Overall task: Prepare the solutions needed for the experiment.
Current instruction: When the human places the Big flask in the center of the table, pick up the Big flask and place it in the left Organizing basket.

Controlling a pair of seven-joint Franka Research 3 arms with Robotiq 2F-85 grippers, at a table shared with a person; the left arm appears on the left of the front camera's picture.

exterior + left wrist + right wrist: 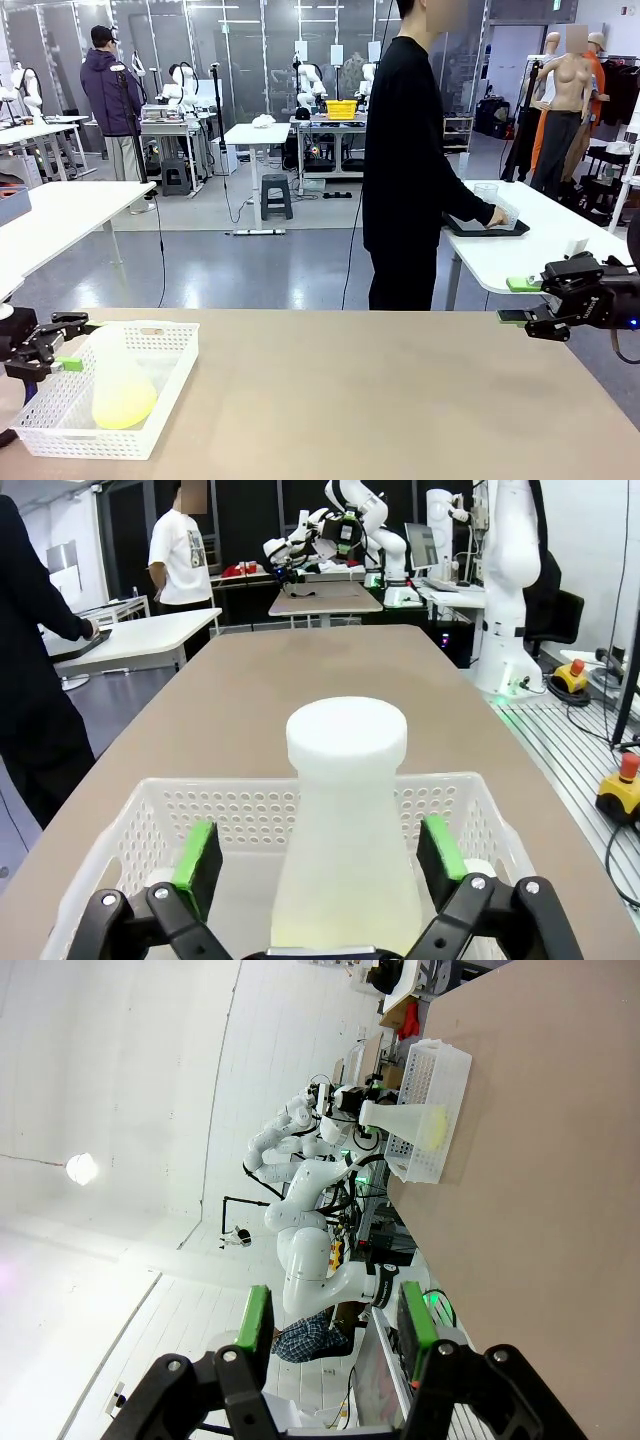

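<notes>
My left gripper (318, 860) hangs with its jaws spread wide on either side of the frosted flask (345, 830), green pads (197, 858) apart from the glass, not touching. The flask stands in the white basket (160, 385) at my left end of the table (400, 400), with the solutions (124, 408) pooled pale yellow-green in its bottom. My right gripper (522, 300) hovers over the table's right edge, jaws parted and holding nothing. A person (410, 160) stands beyond the far side, a hand at a dark tray (485, 229) on another table.

Black two-finger end effector (524, 301), green pads, person (408, 160) in black
</notes>
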